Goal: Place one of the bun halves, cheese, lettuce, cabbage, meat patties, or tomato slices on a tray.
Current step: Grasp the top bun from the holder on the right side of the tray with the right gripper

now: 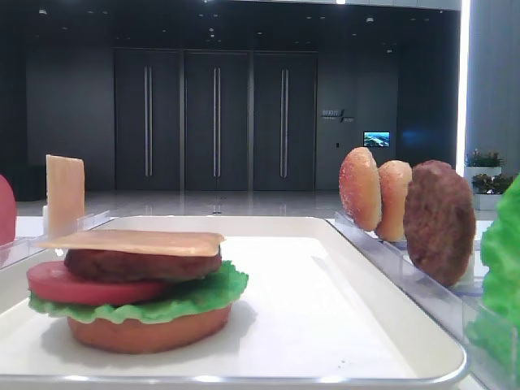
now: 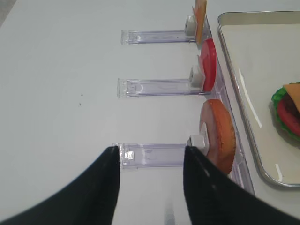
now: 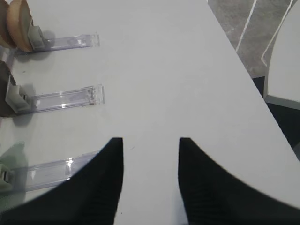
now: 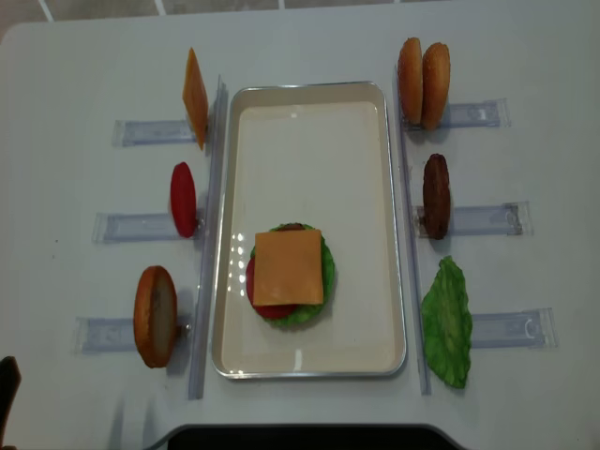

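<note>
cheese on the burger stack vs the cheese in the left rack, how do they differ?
The cheese on the stack lies flat, topping the pile on the tray; the racked cheese stands on edge. The stack's cheese is inside the tray, near its front; the racked cheese is outside it, beside the far left corner, in a clear rack. The stack's cheese rests on a meat patty; the racked one touches only its rack. Both are thin orange-tan squares.

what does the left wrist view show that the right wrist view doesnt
Only the left wrist view shows the tray, the stacked burger's edge, a tomato slice, a cheese slice and an orange-brown bun. Only the right wrist view shows the pair of bun halves and the table's right edge. Both show clear racks and open, empty jaws.
</note>
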Robot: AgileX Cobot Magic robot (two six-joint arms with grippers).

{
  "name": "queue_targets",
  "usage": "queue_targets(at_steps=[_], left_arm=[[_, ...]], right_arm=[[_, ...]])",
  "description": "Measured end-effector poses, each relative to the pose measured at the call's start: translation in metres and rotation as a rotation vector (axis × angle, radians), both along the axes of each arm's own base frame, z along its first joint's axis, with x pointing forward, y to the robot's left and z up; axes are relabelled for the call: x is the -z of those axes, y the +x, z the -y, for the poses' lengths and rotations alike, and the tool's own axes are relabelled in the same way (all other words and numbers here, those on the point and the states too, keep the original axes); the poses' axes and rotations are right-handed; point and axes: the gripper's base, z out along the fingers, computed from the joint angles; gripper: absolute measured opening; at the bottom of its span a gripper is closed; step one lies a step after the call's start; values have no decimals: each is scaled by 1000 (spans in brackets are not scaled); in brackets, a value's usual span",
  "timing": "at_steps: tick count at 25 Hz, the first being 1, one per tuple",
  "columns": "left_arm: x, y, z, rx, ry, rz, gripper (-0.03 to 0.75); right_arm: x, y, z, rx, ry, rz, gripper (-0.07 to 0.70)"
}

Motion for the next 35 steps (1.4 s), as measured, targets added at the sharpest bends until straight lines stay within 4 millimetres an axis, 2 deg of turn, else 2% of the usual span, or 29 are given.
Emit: queue_targets(at_steps=[18,22,28,35], left_arm=[[0,0,0,0,0,0,345],[0,0,0,0,0,0,345],[0,0,0,0,0,0,345],[0,0,0,0,-1,1,345]], right_arm=[[0,0,0,0,1,1,274],[-7,4,0,-1,1,-11,274],[-26,39,-1,-25,29,-150,274],[-57,108,-10,-140,133,-302,274]])
